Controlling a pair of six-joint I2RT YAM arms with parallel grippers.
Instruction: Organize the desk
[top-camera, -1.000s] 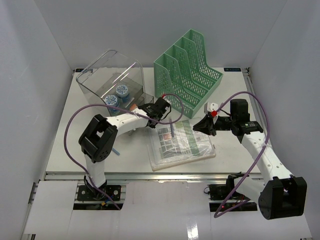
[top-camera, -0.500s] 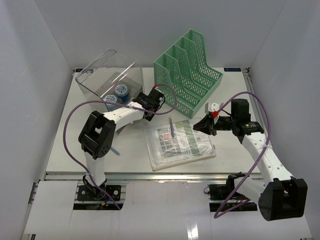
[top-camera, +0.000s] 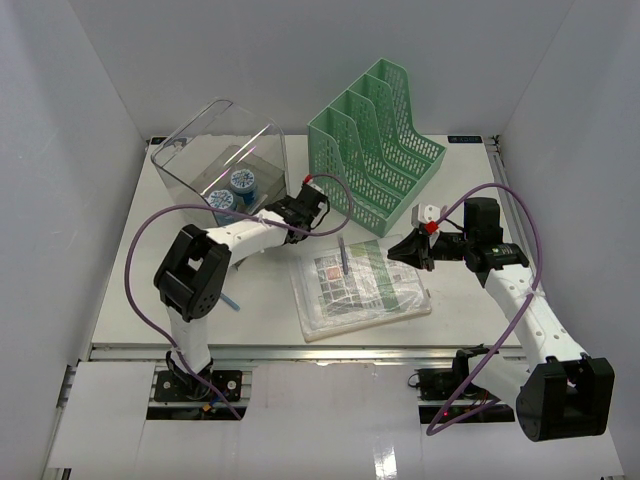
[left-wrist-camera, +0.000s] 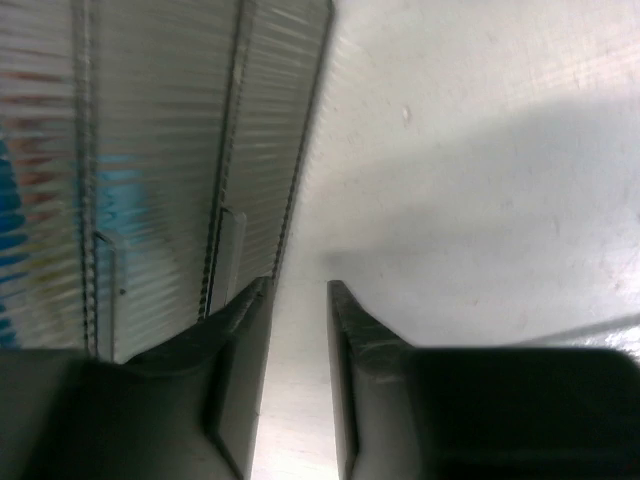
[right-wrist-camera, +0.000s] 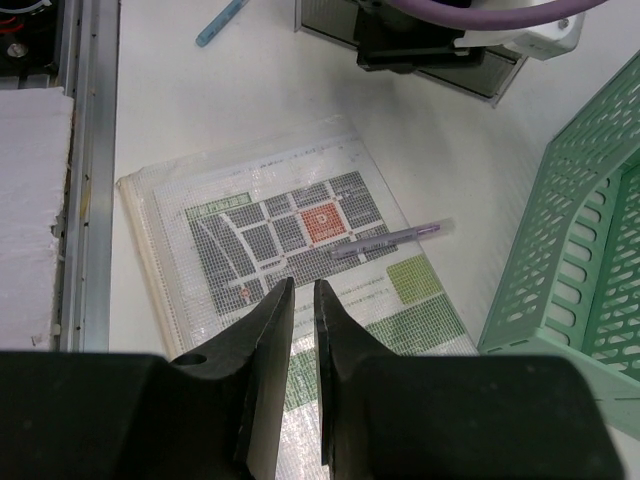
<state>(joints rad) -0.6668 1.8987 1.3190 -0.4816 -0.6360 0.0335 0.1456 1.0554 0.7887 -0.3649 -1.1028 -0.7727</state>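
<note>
Since a second ago my left gripper (left-wrist-camera: 300, 285) has swung off toward 10 o'clock, away from the purple pen (top-camera: 343, 255), which now lies on its own on the plastic sleeve (top-camera: 362, 285). The jaws stand a narrow gap apart with nothing between them, only bare desk (top-camera: 460, 200) showing through. At 9 o'clock of the fingers, almost touching the left one, is a ribbed clear wall. The wrist view is blurred, but it is probably the clear bin (top-camera: 215, 150). From above, that bin sits at 10 o'clock of the gripper with two blue-lidded tubs (top-camera: 243, 182) inside.

My right gripper (right-wrist-camera: 303, 283) hangs over the sleeve's 3 o'clock edge, its fingers nearly together with just a thin slit between them, and it is empty. The purple pen lies at 1 o'clock of its tips in its own view.

The green file rack (top-camera: 380, 150) stands at 12 o'clock of the sleeve. A blue pen (top-camera: 230, 300) lies on the desk at 9 o'clock of the sleeve. The desk runs under everything, with its metal rail (top-camera: 300, 350) along the 6 o'clock edge.
</note>
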